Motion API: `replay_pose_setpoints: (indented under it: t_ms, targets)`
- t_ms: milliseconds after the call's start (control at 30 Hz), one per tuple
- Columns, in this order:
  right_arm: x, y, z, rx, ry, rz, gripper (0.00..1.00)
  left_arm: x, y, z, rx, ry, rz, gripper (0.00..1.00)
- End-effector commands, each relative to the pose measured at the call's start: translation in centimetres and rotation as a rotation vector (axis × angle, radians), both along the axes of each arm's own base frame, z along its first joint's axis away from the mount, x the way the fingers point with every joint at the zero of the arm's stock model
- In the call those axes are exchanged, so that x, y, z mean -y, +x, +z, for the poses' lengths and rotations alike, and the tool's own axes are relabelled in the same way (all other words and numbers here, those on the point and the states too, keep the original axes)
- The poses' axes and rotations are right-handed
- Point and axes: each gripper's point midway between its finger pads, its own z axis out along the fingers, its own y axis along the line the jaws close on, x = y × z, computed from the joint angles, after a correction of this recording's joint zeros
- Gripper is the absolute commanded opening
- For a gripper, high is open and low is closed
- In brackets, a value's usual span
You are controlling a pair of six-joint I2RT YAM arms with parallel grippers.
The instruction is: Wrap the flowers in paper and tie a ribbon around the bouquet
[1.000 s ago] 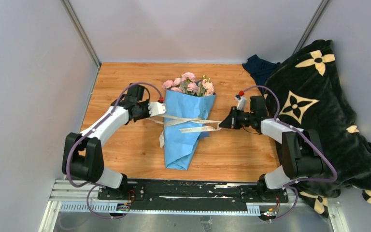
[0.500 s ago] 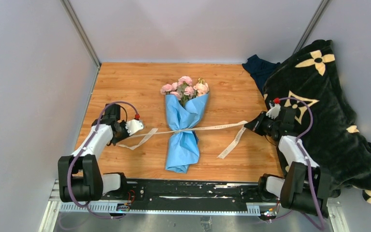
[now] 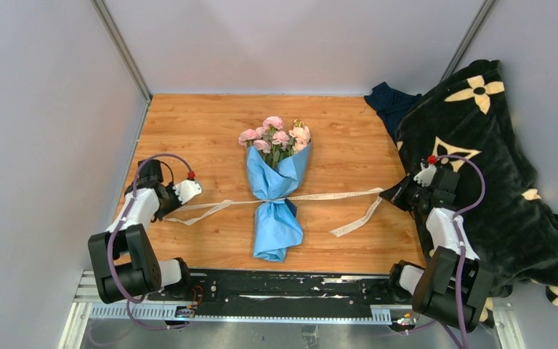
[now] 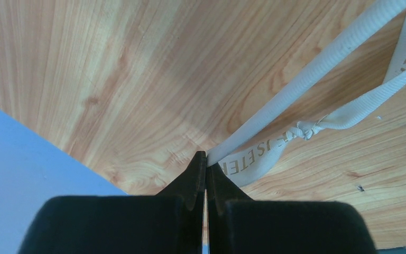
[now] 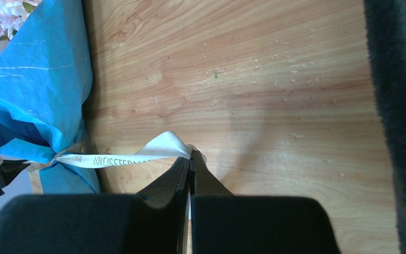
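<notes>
The bouquet point(image 3: 276, 190) lies mid-table: pink flowers point(image 3: 275, 136) at the far end, wrapped in light blue paper point(image 3: 277, 225) that is pinched at the waist. The cream ribbon point(image 3: 334, 195) crosses that waist and stretches taut to both sides. My left gripper point(image 3: 168, 211) is shut on the ribbon's left strand point(image 4: 296, 87); its tips point(image 4: 206, 159) pinch it. My right gripper point(image 3: 386, 194) is shut on the right strand point(image 5: 132, 156), pinched at its tips point(image 5: 191, 159). A loose tail point(image 3: 356, 218) trails toward the front. The blue paper point(image 5: 37, 79) fills the left of the right wrist view.
A black blanket with cream flower marks point(image 3: 479, 167) is heaped at the right, behind my right arm. A dark blue cloth point(image 3: 389, 102) lies at the back right. Grey walls close the left and back. The wooden table point(image 3: 203, 123) is bare around the bouquet.
Both grippers have pulled outward, away from the bouquet, drawing the ribbon tight. The paper has cinched at the waist and the bouquet has shifted slightly left.
</notes>
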Motion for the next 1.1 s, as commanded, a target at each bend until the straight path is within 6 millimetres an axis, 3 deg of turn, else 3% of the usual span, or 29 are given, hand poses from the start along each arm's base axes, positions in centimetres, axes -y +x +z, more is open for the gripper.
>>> replay_pose_setpoints:
  t_ms: [0,100,200,233,300,367,400,467,500,567,600,700,867,1000,1067]
  targets:
    - [5.7,2.3,2.1,0.092,-0.159,-0.17,0.0,-3.4,-1.0,1.0,-0.024,0.129,0.062,0.0]
    - [2.6,2.5,2.3,0.092,-0.198,-0.026,0.0,0.1,-1.6,1.4,-0.045,0.005,0.067,0.0]
    - [-3.3,2.5,3.1,0.095,-0.292,0.244,0.0,5.9,-2.8,1.6,-0.128,-0.1,-0.018,0.0]
    - [-4.4,2.3,3.3,0.083,-0.342,0.309,0.09,7.5,-3.0,1.9,-0.133,-0.126,-0.053,0.11]
    - [-5.4,1.8,3.7,0.035,-0.427,0.388,0.36,10.1,-3.4,2.7,-0.133,-0.156,-0.154,0.48]
    - [-5.7,1.5,4.7,0.008,-0.515,0.439,0.59,11.7,-3.5,4.1,-0.116,-0.191,-0.243,0.64]
    - [-6.3,1.4,5.6,0.032,-0.567,0.493,0.64,12.4,-3.2,5.3,-0.091,-0.215,-0.28,0.73]
    - [-9.6,1.1,7.3,0.163,-0.614,0.677,0.66,14.4,-2.5,7.7,-0.04,-0.263,-0.362,0.77]
    - [-12.7,0.7,8.3,0.283,-0.577,0.816,0.67,15.7,-2.0,8.7,-0.017,-0.281,-0.412,0.78]
    - [-17.1,0.4,8.4,0.46,-0.533,0.974,0.71,18.8,-1.9,9.4,-0.02,-0.318,-0.532,0.79]
    - [-18.6,0.2,7.3,0.498,-0.536,1.037,0.73,20.8,-2.2,9.1,-0.056,-0.353,-0.602,0.8]
    - [-20.2,1.6,4.0,0.469,-0.543,1.128,0.73,24.0,-2.1,7.4,-0.114,-0.484,-0.638,0.89]
    - [-23.4,0.9,-0.9,0.477,-0.443,1.29,0.72,25.9,1.6,3.6,-0.008,-0.453,-0.587,0.88]
    - [-25.8,1.0,-2.8,0.535,-0.431,1.33,0.72,27.4,3.6,2.2,0.095,-0.419,-0.612,0.88]
    - [-26.0,0.9,-4.2,0.466,-0.404,1.335,0.7,27.6,3.8,1.7,0.101,-0.398,-0.623,0.88]
